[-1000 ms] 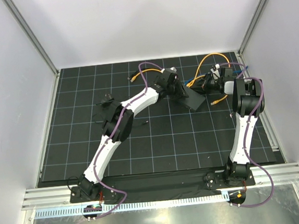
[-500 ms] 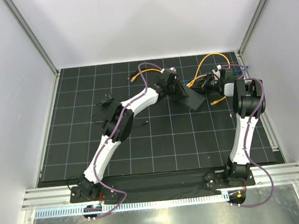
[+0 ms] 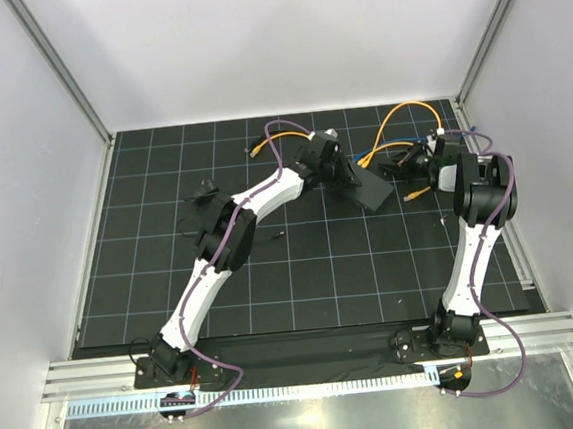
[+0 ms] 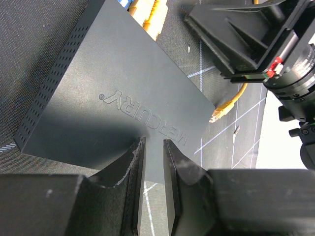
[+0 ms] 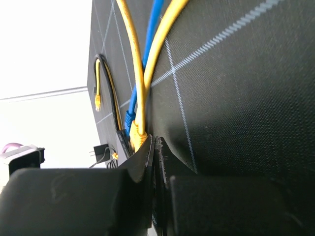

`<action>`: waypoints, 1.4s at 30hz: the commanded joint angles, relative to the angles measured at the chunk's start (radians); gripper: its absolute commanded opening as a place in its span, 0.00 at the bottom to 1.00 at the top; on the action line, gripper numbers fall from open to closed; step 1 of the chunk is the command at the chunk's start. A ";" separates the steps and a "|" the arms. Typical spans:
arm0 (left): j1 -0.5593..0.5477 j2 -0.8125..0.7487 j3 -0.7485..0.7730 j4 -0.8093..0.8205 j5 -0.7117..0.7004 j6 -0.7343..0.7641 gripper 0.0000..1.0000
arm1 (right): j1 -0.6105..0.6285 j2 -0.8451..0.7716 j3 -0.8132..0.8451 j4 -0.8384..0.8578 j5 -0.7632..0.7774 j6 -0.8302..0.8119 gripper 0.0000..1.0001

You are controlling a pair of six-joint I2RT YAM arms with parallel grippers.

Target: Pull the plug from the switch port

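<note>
One flat black switch box (image 4: pixel 118 105) lies near the far right corner of the mat, and the left gripper (image 4: pixel 152 162) presses down on its lid with fingers only a narrow slit apart. Three cables show at its far edge: two yellow cables (image 5: pixel 142 73) and one blue cable (image 5: pixel 147 49). The right gripper (image 5: pixel 155 162) sits just beside the plugs there, fingers together, though what they pinch I cannot tell.

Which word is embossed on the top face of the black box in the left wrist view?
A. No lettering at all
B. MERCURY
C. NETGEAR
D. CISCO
B: the left wrist view shows raised letters reading MERCURY, upside down to the camera, across the matte top of the black box, just beyond the left end effector, whose fingers sit close together at the box's near edge.
</note>
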 commanded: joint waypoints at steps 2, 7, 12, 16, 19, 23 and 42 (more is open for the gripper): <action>0.006 -0.004 -0.017 -0.006 -0.006 0.006 0.25 | 0.002 -0.054 0.020 0.062 -0.021 -0.008 0.02; 0.004 -0.005 -0.019 -0.006 -0.006 0.007 0.25 | 0.011 -0.045 0.035 -0.012 -0.064 -0.067 0.22; 0.006 -0.007 -0.019 -0.004 -0.003 0.003 0.25 | 0.036 -0.019 0.073 -0.079 -0.092 -0.111 0.38; 0.004 -0.010 -0.020 -0.004 -0.002 0.004 0.25 | 0.056 -0.005 0.110 -0.135 -0.098 -0.132 0.41; 0.004 -0.011 -0.019 -0.004 -0.005 0.006 0.25 | 0.068 0.007 0.129 -0.188 -0.098 -0.160 0.41; 0.004 -0.011 -0.020 -0.004 -0.003 0.004 0.25 | 0.077 0.018 0.150 -0.240 -0.095 -0.184 0.40; 0.006 -0.010 -0.025 -0.001 0.004 0.001 0.25 | 0.096 0.070 0.225 -0.372 -0.083 -0.207 0.34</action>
